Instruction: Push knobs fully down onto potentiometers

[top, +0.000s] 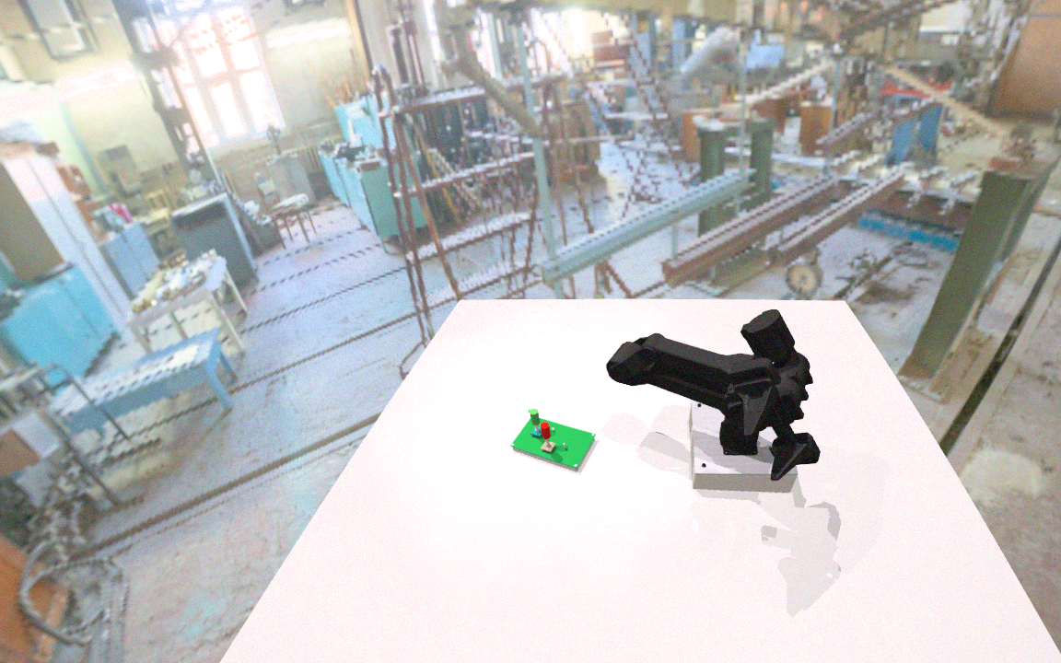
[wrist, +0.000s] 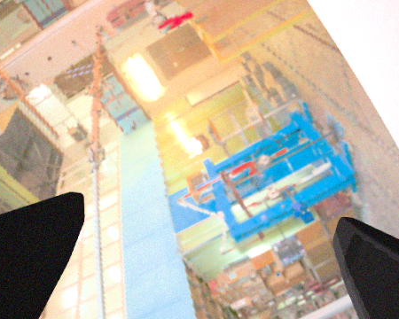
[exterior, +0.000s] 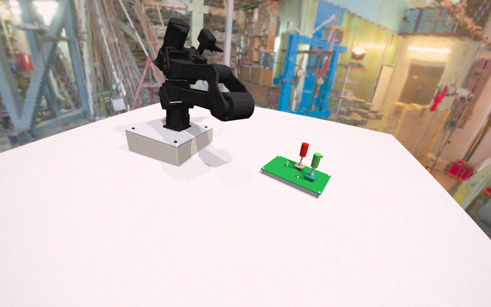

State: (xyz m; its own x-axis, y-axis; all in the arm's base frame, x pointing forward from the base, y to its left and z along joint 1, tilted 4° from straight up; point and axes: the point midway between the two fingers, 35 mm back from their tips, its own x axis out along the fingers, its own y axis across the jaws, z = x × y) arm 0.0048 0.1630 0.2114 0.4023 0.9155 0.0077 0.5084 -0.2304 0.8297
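The green circuit board (top: pixel 574 447) (exterior: pixel 278 168) stands on short legs on the table. A red knob (top: pixel 545 430) (exterior: pixel 304 149) sits high on its shaft above the tan potentiometer (top: pixel 548 447) (exterior: pixel 299 166). A green knob (top: pixel 533 418) (exterior: pixel 316 160) with a small side nub sits high above the teal potentiometer (exterior: pixel 310 176). Bare shaft shows below both knobs. My gripper (wrist: pixel 212 219) is open and empty, its two black fingers wide apart in the wrist view. It is well away from the board, back by the folded arm. The wrist view shows neither board nor knobs.
The black arm (top: pixel 695 366) (exterior: pixel 194 72) is folded above its pale base block (top: pixel 744 481) (exterior: pixel 151 149). Two small pale pins stand on the board near the potentiometers. The white table (top: pixel 518 560) (exterior: pixel 201 236) has its edge in view in the wrist camera.
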